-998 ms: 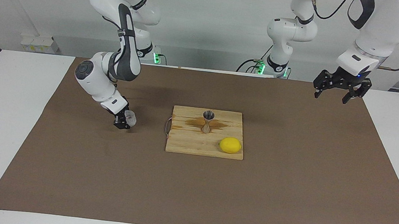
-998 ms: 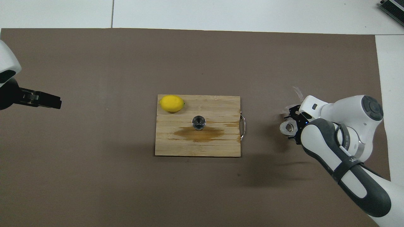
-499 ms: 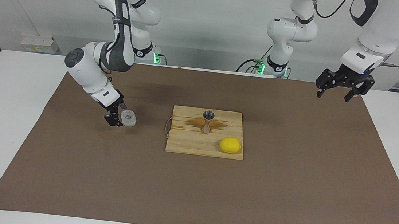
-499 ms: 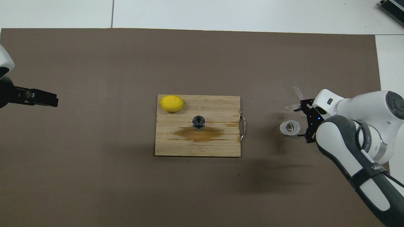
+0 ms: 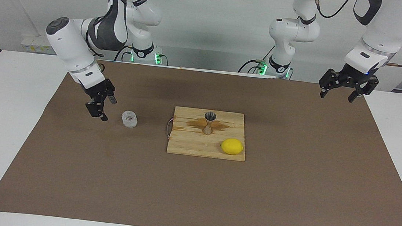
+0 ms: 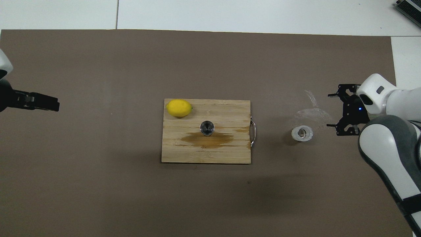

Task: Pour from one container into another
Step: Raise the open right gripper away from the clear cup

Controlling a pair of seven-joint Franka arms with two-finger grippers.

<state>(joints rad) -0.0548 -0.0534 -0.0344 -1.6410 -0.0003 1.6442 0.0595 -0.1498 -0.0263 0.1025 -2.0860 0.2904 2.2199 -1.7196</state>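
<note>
A small, squat glass cup [image 5: 129, 119] [image 6: 302, 133] with a faceted, see-through wall stands upright on the brown mat [image 5: 289, 195] [image 6: 98, 184] that covers most of the white table [image 5: 6, 109] [image 6: 230, 13], toward the right arm's end and apart from everything else. Just beside it, closer to that end's edge, the right gripper [image 5: 101, 106] [image 6: 336, 110] hangs well above the mat with its black fingers spread wide and nothing between them, clear of the glass. In the middle of the mat lies a rectangular wooden cutting board [image 5: 190, 147] [image 6: 184, 154] of pale planks, with a thin wire handle on the short side that faces the cup. A little metal jigger [image 5: 209, 122] [image 6: 207, 127], hourglass-shaped with a narrow waist and a dull silver sheen, stands upright on the board in the half nearer the robots, its open top showing as a dark round mouth. Around its foot a darker, wet-looking stain [image 5: 194, 123] [image 6: 207, 140] has spread along the grain. A smooth yellow lemon [image 5: 231, 146] [image 6: 178, 108] rests on the board's corner farthest from the robots, toward the left arm's end. The left gripper [image 5: 347, 90] [image 6: 49, 103] waits up in the air over the middle of its own end of the mat, its fingers apart and empty.
</note>
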